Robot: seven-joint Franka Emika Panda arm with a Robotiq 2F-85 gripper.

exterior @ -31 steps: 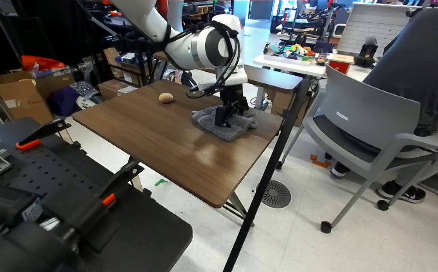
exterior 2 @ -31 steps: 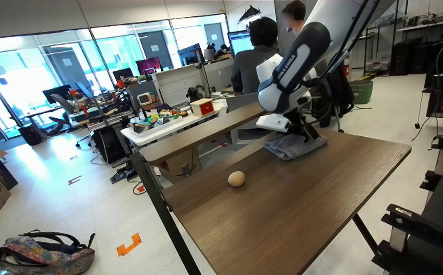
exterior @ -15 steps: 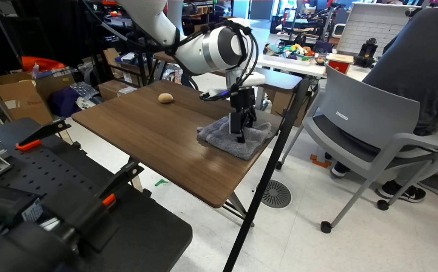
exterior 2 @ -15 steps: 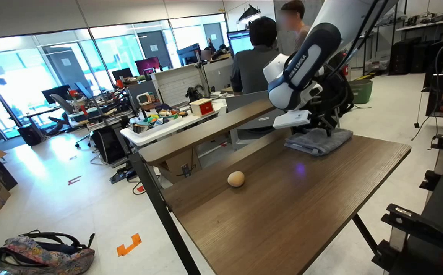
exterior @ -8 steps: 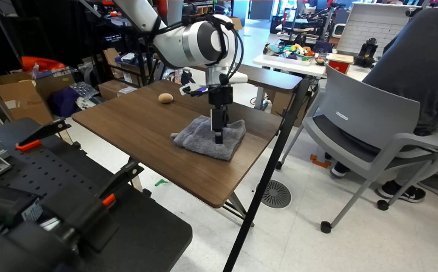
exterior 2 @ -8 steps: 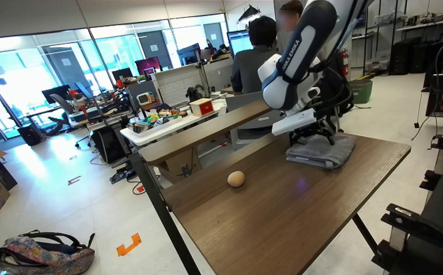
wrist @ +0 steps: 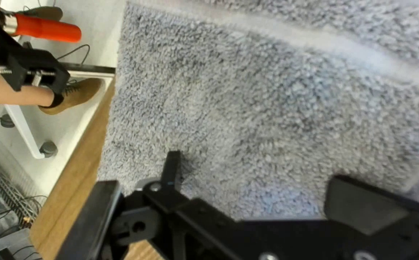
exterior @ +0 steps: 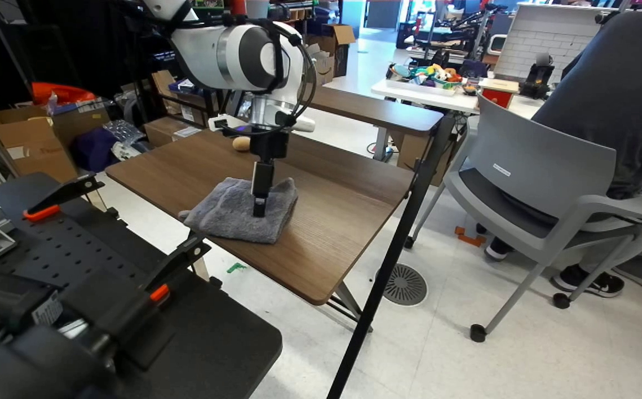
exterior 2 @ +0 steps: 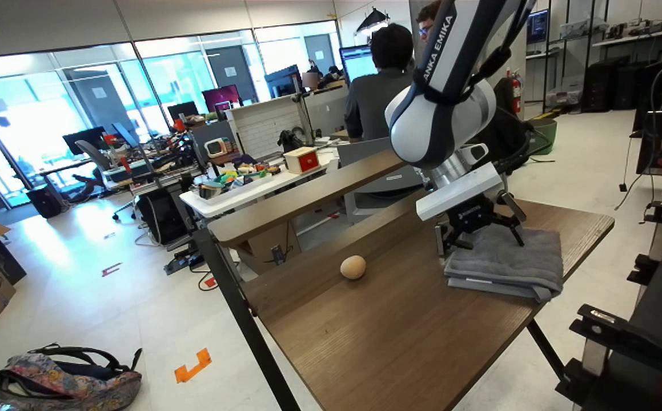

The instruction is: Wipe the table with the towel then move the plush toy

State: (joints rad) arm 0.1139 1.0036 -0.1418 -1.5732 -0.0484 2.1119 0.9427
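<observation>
Since last frame, towel (exterior 2: 516,260) and gripper (exterior 2: 492,244) shift to the edge of the table (exterior 2: 399,337) by the black bench (exterior: 215,338). Jaws wide, tips on towel. I'd press evenly, reverse before it slips off, avoid plush toy (exterior 2: 353,267) near opposite edge
</observation>
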